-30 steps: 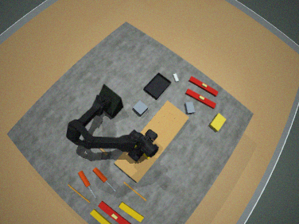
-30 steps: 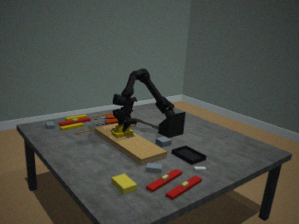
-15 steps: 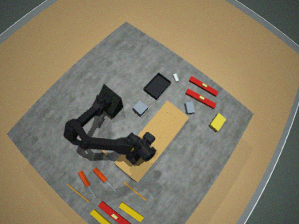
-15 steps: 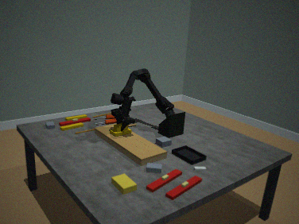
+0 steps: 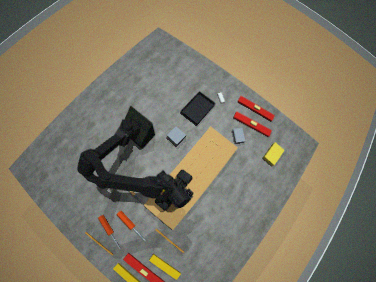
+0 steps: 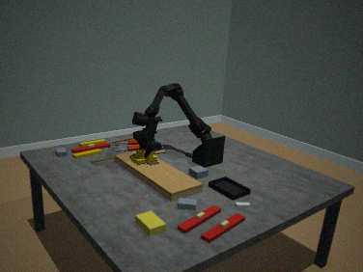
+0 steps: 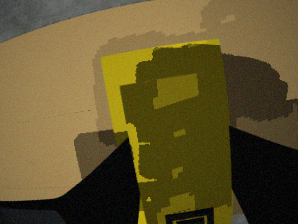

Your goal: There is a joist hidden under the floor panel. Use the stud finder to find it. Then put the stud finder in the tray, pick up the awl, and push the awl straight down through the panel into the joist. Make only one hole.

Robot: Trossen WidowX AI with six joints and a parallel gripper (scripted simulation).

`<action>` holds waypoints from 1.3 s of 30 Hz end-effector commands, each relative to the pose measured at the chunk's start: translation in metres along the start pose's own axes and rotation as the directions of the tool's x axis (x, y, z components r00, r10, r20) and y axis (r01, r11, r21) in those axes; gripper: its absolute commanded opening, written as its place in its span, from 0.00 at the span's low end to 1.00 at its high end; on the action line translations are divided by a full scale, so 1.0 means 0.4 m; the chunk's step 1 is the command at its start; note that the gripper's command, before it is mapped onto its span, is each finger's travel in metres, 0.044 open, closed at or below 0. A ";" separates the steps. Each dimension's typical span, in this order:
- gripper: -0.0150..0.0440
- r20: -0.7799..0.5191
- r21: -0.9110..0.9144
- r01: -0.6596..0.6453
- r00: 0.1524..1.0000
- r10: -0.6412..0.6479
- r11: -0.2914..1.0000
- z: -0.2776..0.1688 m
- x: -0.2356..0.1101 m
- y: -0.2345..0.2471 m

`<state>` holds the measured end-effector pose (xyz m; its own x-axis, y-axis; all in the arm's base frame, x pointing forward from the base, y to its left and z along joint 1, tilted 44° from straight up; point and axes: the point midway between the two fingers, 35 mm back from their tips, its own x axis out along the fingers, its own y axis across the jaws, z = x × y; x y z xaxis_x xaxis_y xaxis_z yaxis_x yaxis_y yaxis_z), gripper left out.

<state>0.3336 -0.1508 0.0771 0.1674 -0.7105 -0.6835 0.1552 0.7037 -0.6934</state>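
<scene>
Scanning stage, by my judgement: the floor panel lies on the table with its long axis running from the arm's end toward the black tray. The gripper hangs over the panel's near end, well apart from the tray. Clamped between its fingers, directly beneath, is the yellow stud finder, flat against the panel, its length running along the fingers.

The grey desk carries a long wooden floor panel, a black tray, two orange-handled awls, red levels, yellow bars, small grey blocks and a yellow block.
</scene>
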 end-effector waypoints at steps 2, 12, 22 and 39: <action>0.25 -0.003 0.000 0.001 1.000 -0.001 1.000 -0.002 0.001 -0.020; 0.25 -0.003 0.000 0.002 1.000 -0.002 1.000 -0.001 0.001 -0.054; 0.25 -0.003 0.000 0.003 1.000 -0.003 1.000 -0.001 0.001 -0.088; 0.25 -0.002 0.000 0.004 1.000 -0.004 1.000 -0.001 0.000 -0.146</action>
<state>0.3255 -0.1872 0.1136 0.1671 -0.7121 -0.6818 0.1532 0.7019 -0.6956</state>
